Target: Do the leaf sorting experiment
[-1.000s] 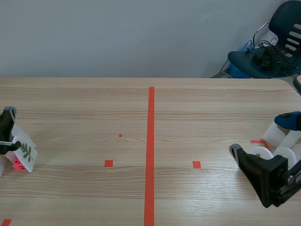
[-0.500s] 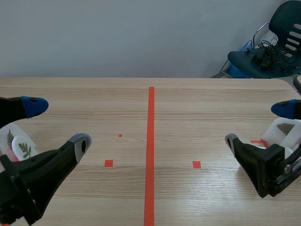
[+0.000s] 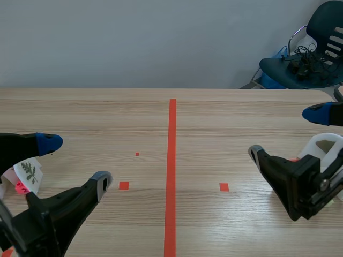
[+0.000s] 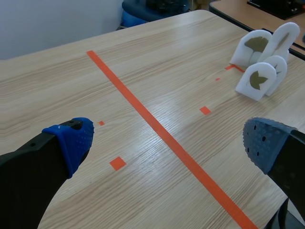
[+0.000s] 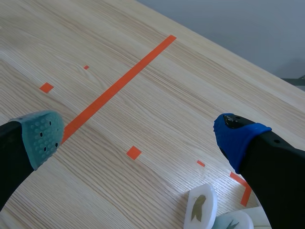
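Observation:
A white leaf card (image 3: pixel 29 172) with a green sprig and a pink tag stands at the table's left edge, just behind my left gripper (image 3: pixel 75 162). That gripper is open with nothing between its fingers. In the left wrist view the left gripper (image 4: pixel 167 143) spans bare table, and four white leaf cards (image 4: pixel 259 80) stand far ahead to its right. My right gripper (image 3: pixel 284 134) is open and holds nothing, in front of a white card (image 3: pixel 324 145). In the right wrist view, two leaf cards (image 5: pixel 200 206) lie close under the right gripper (image 5: pixel 140 136).
A long orange-red tape line (image 3: pixel 171 171) runs down the table's middle, with small tape squares either side. A dark chair (image 3: pixel 311 59) with cables on it stands beyond the table's far right corner.
The left gripper has opened wide, left the sprig card at the left edge, and come forward toward the middle. The right gripper has shifted a little left and up.

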`<state>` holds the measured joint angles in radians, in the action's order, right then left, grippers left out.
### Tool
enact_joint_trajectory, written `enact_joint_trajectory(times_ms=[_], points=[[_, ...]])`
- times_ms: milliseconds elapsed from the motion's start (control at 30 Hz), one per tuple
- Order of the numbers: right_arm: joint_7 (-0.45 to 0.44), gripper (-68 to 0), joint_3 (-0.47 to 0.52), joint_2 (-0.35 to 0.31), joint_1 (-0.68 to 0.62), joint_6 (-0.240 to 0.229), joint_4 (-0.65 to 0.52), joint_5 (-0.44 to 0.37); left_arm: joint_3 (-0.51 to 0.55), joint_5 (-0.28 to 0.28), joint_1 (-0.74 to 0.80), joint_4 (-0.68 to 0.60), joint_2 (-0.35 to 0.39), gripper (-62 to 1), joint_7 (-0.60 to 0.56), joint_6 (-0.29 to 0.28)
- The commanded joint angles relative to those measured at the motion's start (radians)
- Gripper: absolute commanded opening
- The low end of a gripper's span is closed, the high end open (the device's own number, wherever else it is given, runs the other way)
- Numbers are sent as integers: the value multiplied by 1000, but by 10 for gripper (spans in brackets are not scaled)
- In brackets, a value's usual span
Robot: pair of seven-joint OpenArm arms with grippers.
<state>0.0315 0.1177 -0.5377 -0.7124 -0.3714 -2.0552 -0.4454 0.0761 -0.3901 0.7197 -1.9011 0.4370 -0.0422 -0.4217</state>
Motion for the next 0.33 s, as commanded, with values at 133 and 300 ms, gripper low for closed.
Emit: enact_joint_trajectory(times_ms=[133, 300], points=[[-11, 4, 8, -2, 6, 3, -10, -11, 1, -10, -6, -3, -4, 14, -20, 9], [5, 4, 8, -2, 6, 3, -10, -11, 1, -10, -6, -3, -4, 14, -20, 9]])
